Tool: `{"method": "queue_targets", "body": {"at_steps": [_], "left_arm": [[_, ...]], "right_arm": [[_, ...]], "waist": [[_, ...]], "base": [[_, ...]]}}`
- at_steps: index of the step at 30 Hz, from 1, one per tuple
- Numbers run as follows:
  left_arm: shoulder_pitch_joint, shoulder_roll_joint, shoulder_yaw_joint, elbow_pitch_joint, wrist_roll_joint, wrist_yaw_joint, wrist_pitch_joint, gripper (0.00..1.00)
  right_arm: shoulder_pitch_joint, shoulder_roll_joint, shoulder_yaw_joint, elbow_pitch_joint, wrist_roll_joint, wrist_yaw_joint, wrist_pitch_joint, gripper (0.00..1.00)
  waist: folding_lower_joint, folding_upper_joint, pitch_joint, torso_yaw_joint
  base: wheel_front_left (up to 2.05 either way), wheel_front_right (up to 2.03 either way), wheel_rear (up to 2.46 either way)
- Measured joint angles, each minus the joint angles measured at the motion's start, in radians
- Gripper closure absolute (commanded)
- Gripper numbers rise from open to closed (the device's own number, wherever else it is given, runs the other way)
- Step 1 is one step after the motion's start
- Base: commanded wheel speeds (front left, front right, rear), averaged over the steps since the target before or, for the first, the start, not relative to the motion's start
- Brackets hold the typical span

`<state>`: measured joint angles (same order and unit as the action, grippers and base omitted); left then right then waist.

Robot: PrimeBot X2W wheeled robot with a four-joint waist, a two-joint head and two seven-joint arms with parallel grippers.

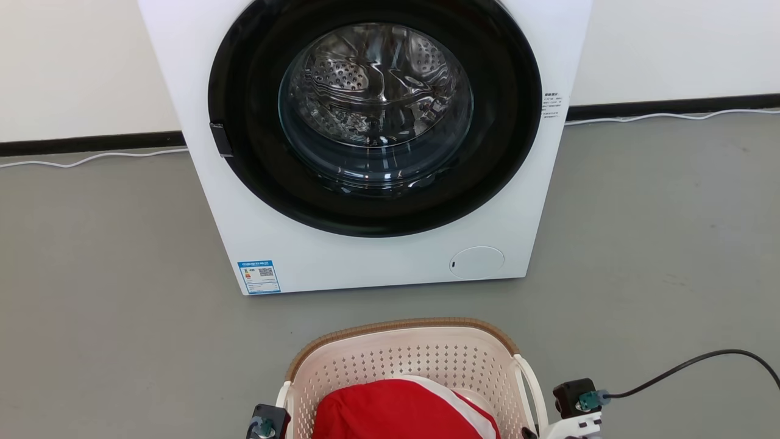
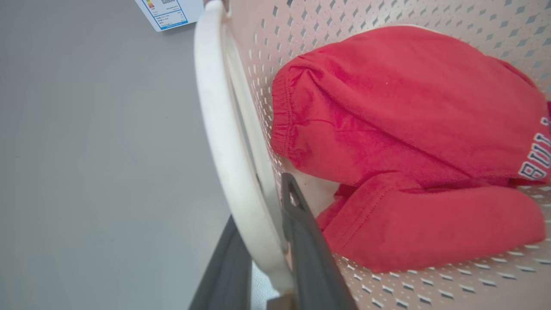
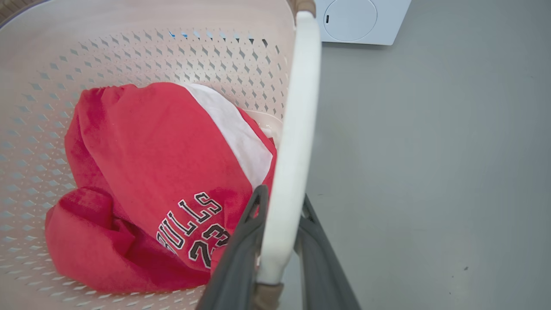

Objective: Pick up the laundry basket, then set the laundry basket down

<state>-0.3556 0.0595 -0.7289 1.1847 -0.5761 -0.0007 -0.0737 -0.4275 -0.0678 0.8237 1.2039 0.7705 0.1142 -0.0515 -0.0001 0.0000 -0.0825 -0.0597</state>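
Note:
The laundry basket (image 1: 426, 356), cream with perforated walls and a brown rim, is at the bottom middle of the head view, in front of the washer. A red jersey (image 1: 390, 411) with white-edged black lettering lies inside it. In the left wrist view my left gripper (image 2: 260, 202) is shut on the basket's white left handle (image 2: 215, 107), one dark finger on each side. My right gripper (image 3: 282, 196) is likewise shut on the white right handle (image 3: 297, 107). Both wrists (image 1: 266, 424) (image 1: 576, 399) flank the basket. Whether its base touches the floor is hidden.
A white front-loading washing machine (image 1: 378, 262) with its round glass door shut stands straight ahead on the grey floor (image 1: 658, 244). A white cable (image 1: 91, 158) runs along the wall's foot. A black cable (image 1: 701, 360) trails from my right wrist.

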Motion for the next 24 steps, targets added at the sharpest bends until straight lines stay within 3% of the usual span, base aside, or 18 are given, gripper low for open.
{"method": "queue_targets", "body": {"at_steps": [24], "left_arm": [[-0.005,0.003,-0.164,0.013,-0.159,0.027,-0.01,1.0]], "right_arm": [[-0.003,-0.007,0.079,0.013,0.068,0.0,0.0,1.0]], "waist": [[0.0,0.0,0.014,-0.02]], "base": [[0.0,0.0,0.0]]}}
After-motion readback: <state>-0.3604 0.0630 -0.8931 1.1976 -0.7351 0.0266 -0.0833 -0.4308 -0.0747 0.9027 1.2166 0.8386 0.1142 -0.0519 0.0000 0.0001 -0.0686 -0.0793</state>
